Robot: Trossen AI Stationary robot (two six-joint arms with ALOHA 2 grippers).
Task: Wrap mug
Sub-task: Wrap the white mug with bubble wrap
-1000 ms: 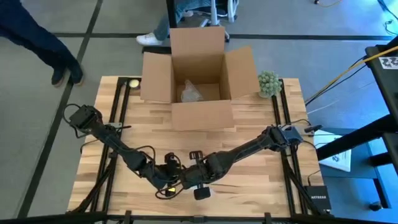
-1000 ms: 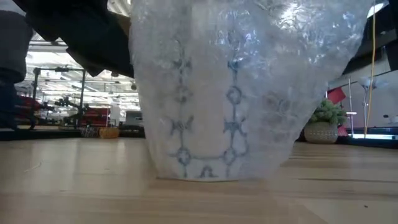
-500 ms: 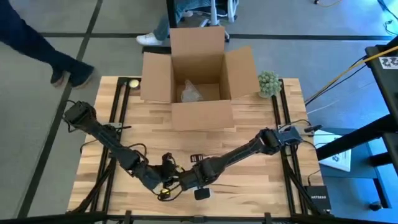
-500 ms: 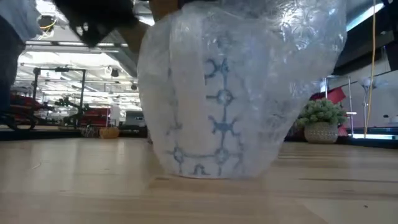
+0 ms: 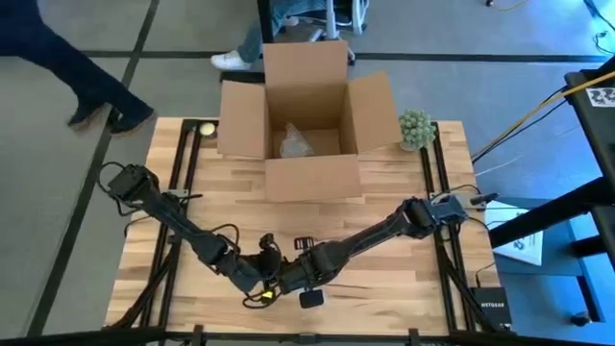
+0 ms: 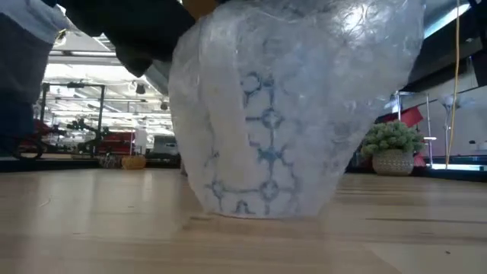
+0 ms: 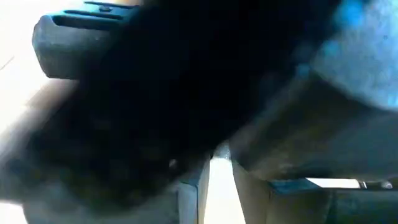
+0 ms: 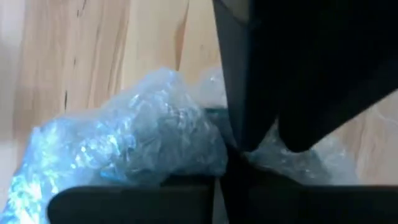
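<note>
Both grippers meet at the near edge of the table, and we honestly can't tell how either one's fingers stand. The left gripper and right gripper sit right beside each other, with the mug between and under them, so from above it's basically hidden by the dark arms.

The low view is where we see it properly: the mug stands upright on the wood, white with a blue pattern, with bubble wrap bunched around it. Its top is cut off by the frame. A dark arm part covers the upper corner beside it. The right wrist view shows crinkled bubble wrap under dark finger shapes; the left wrist view is mostly black blur.

Moving outward from the grippers, bare table stretches toward the far side, where an open cardboard box sits with something pale inside. A small green plant stands just beside the box's flap. A person's legs pass the table's far corner. No readable writing on the mug.
</note>
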